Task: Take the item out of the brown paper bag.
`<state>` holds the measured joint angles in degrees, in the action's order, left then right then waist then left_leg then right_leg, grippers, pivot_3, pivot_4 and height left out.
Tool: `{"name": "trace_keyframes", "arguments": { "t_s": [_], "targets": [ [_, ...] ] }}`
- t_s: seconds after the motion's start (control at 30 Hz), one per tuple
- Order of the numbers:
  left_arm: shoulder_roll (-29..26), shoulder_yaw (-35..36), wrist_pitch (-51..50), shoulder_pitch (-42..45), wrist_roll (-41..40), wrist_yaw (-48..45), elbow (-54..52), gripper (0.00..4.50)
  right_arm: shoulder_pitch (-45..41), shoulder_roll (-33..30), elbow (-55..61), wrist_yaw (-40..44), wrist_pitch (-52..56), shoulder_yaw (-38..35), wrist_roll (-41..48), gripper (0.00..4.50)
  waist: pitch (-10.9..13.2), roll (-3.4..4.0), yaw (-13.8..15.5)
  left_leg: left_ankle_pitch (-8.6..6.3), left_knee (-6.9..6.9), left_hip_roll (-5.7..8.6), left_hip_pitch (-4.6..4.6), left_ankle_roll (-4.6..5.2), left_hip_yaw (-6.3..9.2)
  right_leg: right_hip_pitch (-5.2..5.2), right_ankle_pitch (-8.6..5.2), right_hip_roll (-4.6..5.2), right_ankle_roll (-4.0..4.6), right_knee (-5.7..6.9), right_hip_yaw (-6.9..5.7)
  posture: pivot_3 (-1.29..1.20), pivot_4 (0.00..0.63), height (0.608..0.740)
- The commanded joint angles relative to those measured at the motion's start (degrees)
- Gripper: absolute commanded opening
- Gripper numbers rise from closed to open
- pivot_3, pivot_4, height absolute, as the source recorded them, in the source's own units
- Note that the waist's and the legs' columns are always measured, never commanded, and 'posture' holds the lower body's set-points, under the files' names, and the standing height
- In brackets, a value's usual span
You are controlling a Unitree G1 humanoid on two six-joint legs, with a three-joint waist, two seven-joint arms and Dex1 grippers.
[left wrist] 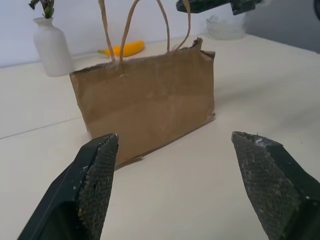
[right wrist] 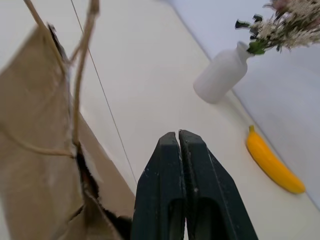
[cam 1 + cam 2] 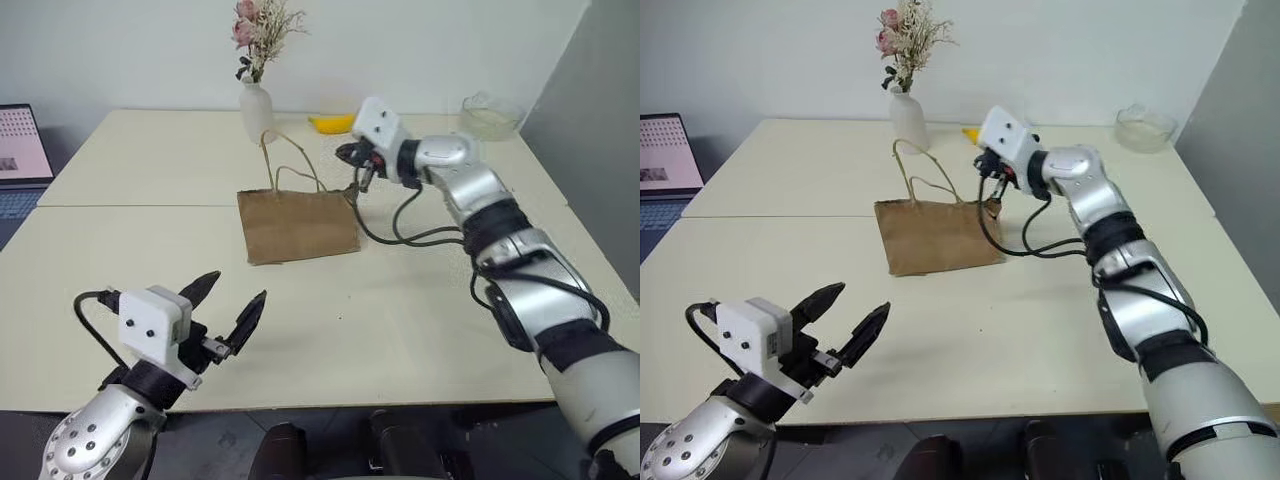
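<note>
Your right hand (image 3: 357, 166), fingers together on nothing, hovers by the brown paper bag (image 3: 298, 224) mouth's right end; reopen before reaching inside.

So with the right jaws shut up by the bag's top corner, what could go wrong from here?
Three risks, judged from this view:
1. The right gripper is shut on nothing beside the brown paper bag, so it may need reopening before reaching in.
2. The bag stands free on the table; the open left gripper hangs well short, so a nudge could tip it.
3. The cord handles could snag the fingers.
</note>
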<state>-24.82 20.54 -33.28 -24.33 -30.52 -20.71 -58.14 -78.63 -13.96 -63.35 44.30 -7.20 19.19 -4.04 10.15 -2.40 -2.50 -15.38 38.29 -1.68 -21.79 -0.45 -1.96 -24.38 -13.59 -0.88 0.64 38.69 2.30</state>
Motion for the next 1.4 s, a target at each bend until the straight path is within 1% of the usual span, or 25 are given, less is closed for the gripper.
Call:
{"name": "trace_keyframes", "arguments": {
  "t_s": [0.03, 0.1, 0.17, 0.27, 0.33, 0.37, 0.43, 0.5, 0.57, 0.73, 0.87, 1.0, 1.07, 1.1, 1.13, 1.27, 1.3, 1.33, 1.4],
  "targets": [
    [-2.0, 1.1, 1.6, -1.8, -0.3, -2.1, -1.2, 3.82, -4.0, 1.7, -7.9, -3.6, -4.3, 1.9, -6.4, 0.08, 0.0, 0.00, 0.0, 0.00, -0.12, 0.01, 0.02, -0.01, -0.02, -0.02, 0.01, 0.01, 0.01, -0.04, 0.01, 0.00, 0.150, 0.740],
    [-3.9, 1.3, 2.5, -2.3, 0.8, -3.9, -0.2, 3.82, -4.1, 2.1, -9.5, -3.1, -6.4, 2.7, -8.7, 0.08, 0.0, 0.02, 0.1, 0.01, -0.18, 0.00, 0.00, -0.01, 0.01, -0.04, 0.05, 0.02, 0.10, -0.08, -0.03, 0.00, 0.150, 0.740],
    [-5.1, 1.4, 3.4, -3.2, 1.5, -5.3, 0.6, 3.82, -3.6, 1.8, -9.4, 1.3, -8.6, 2.2, -8.8, 0.08, 0.0, 0.07, 0.1, 0.00, -0.23, 0.01, 0.00, -0.01, -0.02, -0.07, 0.02, 0.03, 0.18, -0.11, -0.02, 0.00, 0.150, 0.740],
    [-7.1, 2.0, 5.5, -6.3, 3.1, -8.4, 1.2, 3.82, -1.6, -0.8, -6.4, 13.0, -13.2, 1.7, -7.7, 0.08, 0.1, 0.10, 0.0, 0.00, -0.25, 0.00, 0.00, -0.01, -0.05, -0.10, -0.06, 0.03, -0.01, -0.12, 0.00, 0.00, 0.150, 0.740],
    [-7.6, 2.0, 6.9, -8.2, 4.1, -10.0, 1.6, 3.82, 0.3, -2.4, -3.6, 19.9, -14.3, 0.9, -6.0, 0.08, 0.1, 0.10, 0.0, 0.00, -0.28, 0.00, 0.01, -0.01, -0.04, -0.09, -0.06, 0.03, -0.02, -0.13, -0.03, 0.00, 0.150, 0.740],
    [-8.0, 1.9, 7.8, -9.2, 4.7, -10.9, 1.9, 3.82, 1.9, -3.3, -1.2, 22.9, -14.4, 0.5, -5.1, 0.08, 0.1, 0.10, 0.0, 0.00, -0.29, -0.01, 0.02, -0.01, -0.02, -0.08, -0.06, 0.03, -0.02, -0.13, -0.05, 0.00, 0.150, 0.740],
    [-8.7, 1.5, 9.8, -11.1, 6.3, -12.8, 2.5, 3.82, 5.3, -4.7, 4.4, 26.4, -13.7, -0.1, -3.4, 0.08, 0.1, 0.11, 0.1, 0.00, -0.29, -0.02, 0.04, -0.01, 0.00, -0.06, -0.07, 0.03, 0.00, -0.13, -0.08, 0.00, 0.150, 0.740],
    [-9.2, 1.2, 12.1, -12.5, 8.2, -14.5, 3.6, 3.82, 9.5, -5.6, 11.7, 28.3, -11.4, -0.7, -1.6, 0.08, 0.1, 0.11, 0.1, 0.00, -0.29, -0.03, 0.08, -0.01, 0.00, -0.04, -0.20, 0.03, 0.22, -0.11, -0.06, 0.00, 0.150, 0.740],
    [-9.9, 0.9, 14.6, -13.8, 10.1, -16.4, 4.8, 3.82, 14.1, -6.6, 20.1, 29.8, -8.3, -0.9, -0.2, 0.08, 0.1, 0.13, 0.1, 0.00, -0.29, -0.03, 0.15, -0.01, -0.02, 0.00, -0.20, 0.03, 0.23, -0.06, -0.03, 0.00, 0.150, 0.740],
    [-10.0, 1.4, 17.7, -15.9, 12.0, -19.1, 6.7, 3.82, 23.8, -8.4, 38.8, 29.4, 0.1, -1.3, 2.1, 0.08, 0.1, 0.20, 0.2, 0.00, -0.30, -0.05, 0.20, -0.01, -0.05, -0.01, -0.24, 0.02, 0.26, -0.01, -0.03, 0.00, 0.150, 0.740],
    [-9.8, 2.8, 18.9, -17.3, 11.8, -20.6, 6.9, 3.82, 26.7, -9.4, 46.3, 28.6, 5.5, -2.2, 3.8, 0.08, 0.1, 0.23, 0.1, 0.00, -0.31, -0.07, 0.20, -0.01, -0.06, -0.03, -0.24, 0.01, 0.27, -0.01, -0.02, 0.00, 0.150, 0.740],
    [-11.3, 6.9, 19.7, -15.1, 11.3, -22.1, 8.8, 3.82, 29.4, -11.5, 53.9, 29.8, 12.9, -4.9, 9.4, 0.08, 0.1, 0.23, 0.3, 0.00, -0.31, -0.06, 0.19, -0.01, -0.02, -0.04, -0.26, 0.01, 0.28, -0.04, -0.07, 0.00, 0.150, 0.740],
    [-15.1, 7.2, 22.8, -10.7, 13.9, -24.2, 12.0, 4.16, 33.6, -14.5, 62.1, 32.4, 20.7, -6.1, 15.1, 0.45, 0.1, 0.23, 1.0, 0.00, -0.31, -0.05, 0.18, -0.01, -0.01, -0.04, -0.26, 0.01, 0.28, -0.06, -0.09, 0.00, 0.150, 0.740],
    [-17.1, 6.6, 24.8, -9.0, 15.5, -25.7, 13.6, 4.38, 35.8, -16.2, 66.0, 33.3, 23.9, -6.5, 17.4, 0.68, 0.1, 0.21, 1.1, 0.00, -0.31, -0.03, 0.15, -0.01, 0.08, -0.02, -0.27, 0.02, 0.29, -0.09, -0.18, 0.00, 0.150, 0.740],
    [-18.4, 6.1, 26.2, -8.0, 16.4, -26.8, 14.7, 4.50, 37.3, -17.3, 68.5, 33.5, 26.0, -6.7, 18.7, 0.98, 0.1, 0.22, 1.3, 0.00, -0.30, -0.03, 0.13, -0.01, 0.15, -0.01, -0.30, 0.03, 0.32, -0.11, -0.26, 0.00, 0.150, 0.740],
    [-22.4, 2.0, 33.6, -5.1, 20.5, -31.2, 20.2, 4.50, 43.8, -21.4, 77.5, 31.7, 33.1, -7.0, 22.0, 2.40, 0.2, 0.29, 0.7, -0.01, -0.33, -0.03, 0.10, -0.03, -0.03, -0.01, -0.30, 0.10, 0.32, -0.20, -0.11, 0.00, 0.150, 0.740],
    [-23.9, -0.7, 37.0, -3.6, 22.2, -32.9, 22.1, 4.50, 46.2, -22.7, 79.6, 30.9, 34.1, -7.1, 22.1, 2.79, 0.2, 0.29, 0.6, -0.02, -0.34, -0.04, 0.10, -0.04, -0.08, -0.02, -0.29, 0.10, 0.31, -0.23, -0.08, 0.00, 0.150, 0.740],
    [-24.9, -2.9, 40.0, -2.2, 23.7, -34.1, 23.7, 4.50, 48.3, -23.9, 81.5, 30.2, 35.1, -7.2, 22.2, 3.09, 0.2, 0.29, 0.6, -0.03, -0.36, -0.05, 0.10, -0.05, -0.11, -0.03, -0.29, 0.11, 0.31, -0.24, -0.08, 0.00, 0.150, 0.740],
    [-26.6, -8.4, 45.5, 1.7, 26.6, -36.0, 27.0, 4.50, 52.3, -26.0, 85.0, 28.5, 37.5, -7.9, 23.0, 3.09, 0.2, 0.33, 0.8, -0.04, -0.40, -0.06, 0.09, -0.06, -0.06, -0.04, -0.29, 0.10, 0.30, -0.25, -0.12, 0.00, 0.150, 0.740]
  ]
}}
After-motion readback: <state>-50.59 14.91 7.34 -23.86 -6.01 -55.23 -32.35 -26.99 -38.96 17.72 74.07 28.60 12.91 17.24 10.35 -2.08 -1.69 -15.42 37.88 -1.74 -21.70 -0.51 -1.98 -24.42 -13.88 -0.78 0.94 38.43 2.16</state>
